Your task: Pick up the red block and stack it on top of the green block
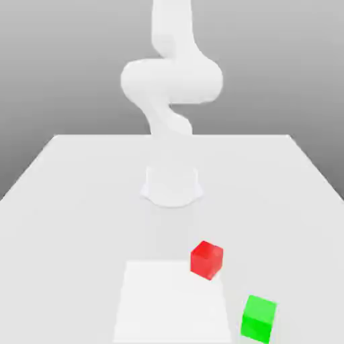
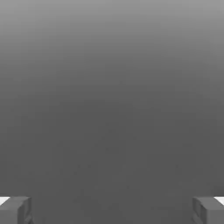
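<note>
Between the wide-open jaws of the gripper there's nothing, fwiw. The red block sits off them on the table, at the white patch's corner, green block nearby. Probably below the jaws, but I honestly can't tell which way.

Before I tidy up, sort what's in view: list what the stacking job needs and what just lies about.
Needed:
- red block, to be lifted
- green block, to be stacked on
- tool, open
- arm

Just there:
- white patch on the table; the red block overlaps its corner in the exterior view
</note>
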